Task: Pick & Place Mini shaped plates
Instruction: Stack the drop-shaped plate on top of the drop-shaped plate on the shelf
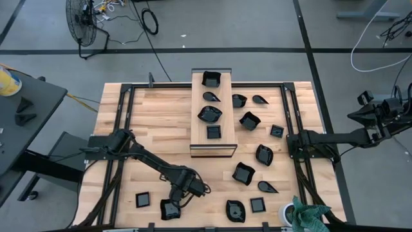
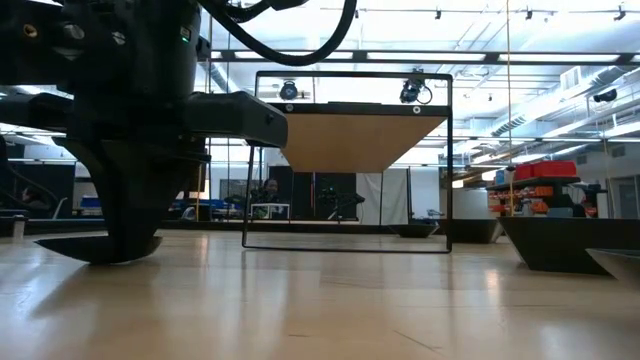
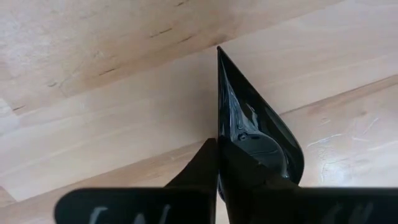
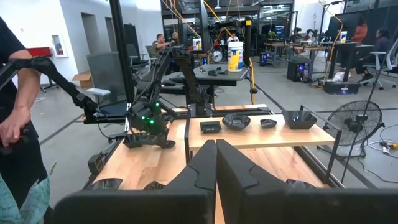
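While the left gripper (image 1: 172, 205) is pinched on a small black plate (image 3: 258, 140) by its thin rim, the glossy, stiff, slippery plate is judged light.

fifteen mini shaped plates (image 1: 246, 173) in the high view, four of them on one wooden board (image 1: 212, 116), eleven on the counter (image 1: 161, 122), two robot arms, one floor fan (image 1: 80, 19)
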Robot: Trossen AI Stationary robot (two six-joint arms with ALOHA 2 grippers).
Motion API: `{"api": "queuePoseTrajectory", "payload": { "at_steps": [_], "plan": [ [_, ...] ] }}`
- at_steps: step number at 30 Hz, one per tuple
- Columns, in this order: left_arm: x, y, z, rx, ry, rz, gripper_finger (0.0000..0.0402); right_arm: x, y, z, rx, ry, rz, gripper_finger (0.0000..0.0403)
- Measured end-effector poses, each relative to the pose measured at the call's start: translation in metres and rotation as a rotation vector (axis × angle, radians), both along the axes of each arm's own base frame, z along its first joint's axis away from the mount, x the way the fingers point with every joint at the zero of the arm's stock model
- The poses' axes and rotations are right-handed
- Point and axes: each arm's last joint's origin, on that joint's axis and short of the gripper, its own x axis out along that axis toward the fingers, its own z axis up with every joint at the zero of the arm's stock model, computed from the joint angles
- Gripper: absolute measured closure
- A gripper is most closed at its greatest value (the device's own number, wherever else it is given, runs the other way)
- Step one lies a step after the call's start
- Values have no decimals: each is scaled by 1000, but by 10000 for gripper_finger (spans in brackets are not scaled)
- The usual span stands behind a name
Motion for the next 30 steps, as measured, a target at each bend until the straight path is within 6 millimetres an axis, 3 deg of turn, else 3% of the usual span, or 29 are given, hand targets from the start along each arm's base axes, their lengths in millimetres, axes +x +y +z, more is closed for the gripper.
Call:
{"api": "queuePoseTrajectory", "payload": {
  "at_steps": [8, 18, 24, 30],
  "plan": [
    [-1, 1, 7, 5, -23, 0, 393, 0, 0, 0, 0, 0, 0, 392],
    [-5, 5, 38, -33, -103, 16, 393, 0, 0, 0, 0, -1, 0, 392],
    [-11, 12, 68, -98, -171, 173, 393, 0, 0, 0, 0, 0, -1, 392],
    [-23, 27, 112, -183, -280, 255, 393, 0, 0, 0, 0, -1, -1, 392]
  ]
}}
